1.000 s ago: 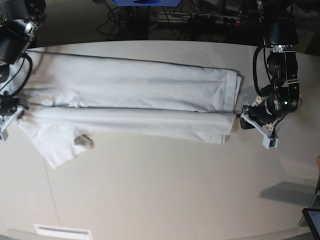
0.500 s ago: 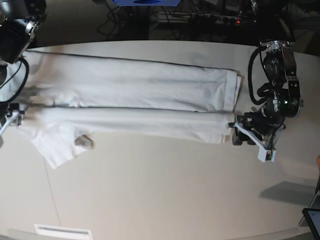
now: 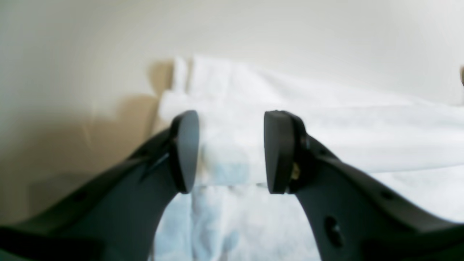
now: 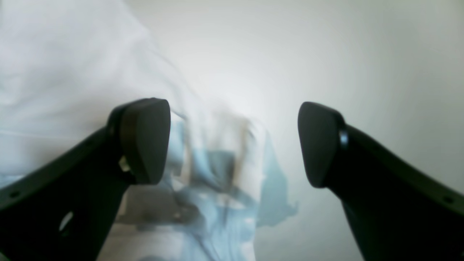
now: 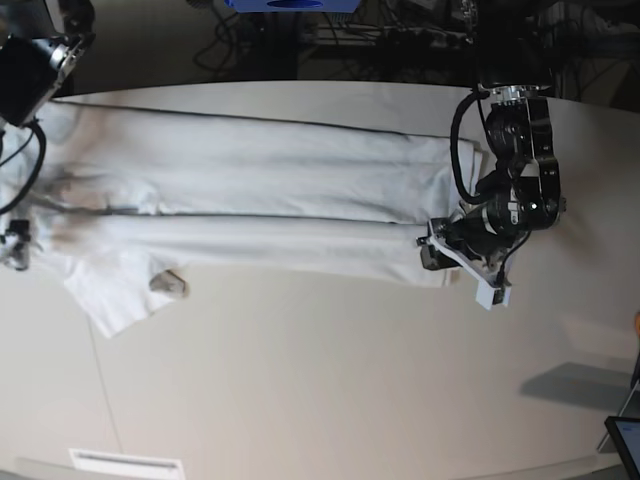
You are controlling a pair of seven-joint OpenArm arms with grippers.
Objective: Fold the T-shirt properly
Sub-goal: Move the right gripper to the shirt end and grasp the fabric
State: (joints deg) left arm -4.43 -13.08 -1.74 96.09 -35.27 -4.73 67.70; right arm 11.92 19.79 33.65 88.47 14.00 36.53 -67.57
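Observation:
The white T-shirt lies stretched across the table, folded lengthwise into a long band, with one sleeve sticking out at the near left. My left gripper is over the band's right end. In the left wrist view this gripper is open and the cloth's folded edge runs between the pads. My right gripper is at the shirt's left end, half cut off by the frame. In the right wrist view it stands wide open over rumpled cloth, holding nothing.
The off-white table extends toward the near edge. A small grey-brown patch lies on the cloth beside the sleeve. Cables and a blue object are behind the far edge. A white label sits near left and a dark screen near right.
My left arm has swung leftward in the base view, from beside the shirt's right end to over it. My right gripper has opened wide, and the cloth there now lies free.

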